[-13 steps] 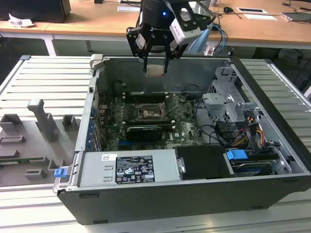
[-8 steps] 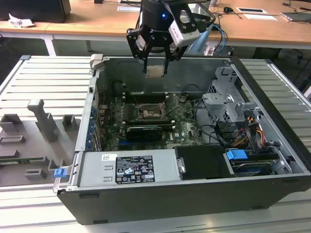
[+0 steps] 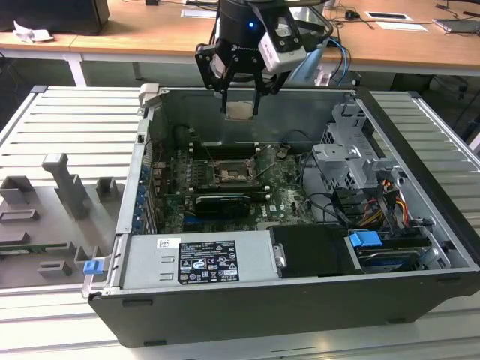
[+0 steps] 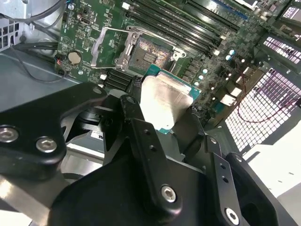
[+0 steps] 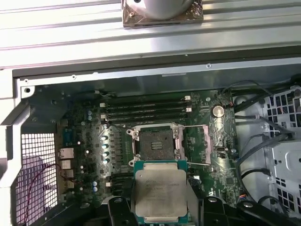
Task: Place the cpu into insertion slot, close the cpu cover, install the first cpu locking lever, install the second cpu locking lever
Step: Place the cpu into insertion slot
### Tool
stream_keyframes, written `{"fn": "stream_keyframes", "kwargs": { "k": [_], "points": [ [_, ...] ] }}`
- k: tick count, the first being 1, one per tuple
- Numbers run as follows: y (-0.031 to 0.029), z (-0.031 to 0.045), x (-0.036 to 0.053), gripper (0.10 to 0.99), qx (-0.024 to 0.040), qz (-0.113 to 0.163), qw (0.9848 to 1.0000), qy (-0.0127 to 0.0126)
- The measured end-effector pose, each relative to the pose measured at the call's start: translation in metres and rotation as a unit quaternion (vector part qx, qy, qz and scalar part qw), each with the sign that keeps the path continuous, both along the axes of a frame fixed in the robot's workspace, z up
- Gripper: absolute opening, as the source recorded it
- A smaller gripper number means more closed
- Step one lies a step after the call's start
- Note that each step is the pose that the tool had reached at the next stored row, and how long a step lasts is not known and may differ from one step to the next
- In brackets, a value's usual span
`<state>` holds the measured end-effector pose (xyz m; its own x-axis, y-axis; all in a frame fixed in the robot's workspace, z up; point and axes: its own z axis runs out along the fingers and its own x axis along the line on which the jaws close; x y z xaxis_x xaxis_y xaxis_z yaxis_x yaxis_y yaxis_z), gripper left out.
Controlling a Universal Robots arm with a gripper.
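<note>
My gripper (image 3: 240, 107) hangs over the open computer case, shut on the cpu (image 3: 240, 112), a flat square chip with a pale metal top. In both wrist views the black fingers (image 5: 120, 209) clamp two opposite edges of the cpu (image 5: 160, 192) (image 4: 164, 100). The insertion slot (image 5: 154, 143) (image 4: 148, 55) (image 3: 234, 177) lies below on the green motherboard, its dark centre bare. The cpu hovers well above it and a little off to one side. The cpu cover (image 5: 197, 146) (image 4: 106, 47) is a grey metal frame, swung open beside the slot. A thin locking lever (image 5: 200, 164) stands free along the cover's edge.
Long black memory slots (image 5: 146, 110) run beside the socket. The case wall (image 3: 150, 150) rings the board, with a power supply (image 3: 206, 259) in front, a drive cage (image 3: 352, 161) and cables (image 3: 330, 202) on the exterior view's right. A grey fixture tray (image 3: 45, 217) lies left of the case.
</note>
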<state>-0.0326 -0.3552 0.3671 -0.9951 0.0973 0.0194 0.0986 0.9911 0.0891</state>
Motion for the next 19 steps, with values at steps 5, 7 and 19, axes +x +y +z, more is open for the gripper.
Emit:
{"fn": "stream_keyframes", "kwargs": {
  "k": [5,7,19],
  "points": [
    [0.0,-0.0009,0.0,0.529,-0.0002,-0.021,0.9998,-0.0001],
    [0.0,-0.0014,0.0,0.529,-0.0002,-0.025,0.9997,0.0],
    [0.0,-0.004,0.0,0.529,-0.0003,-0.046,0.9989,0.0]
  ]
}}
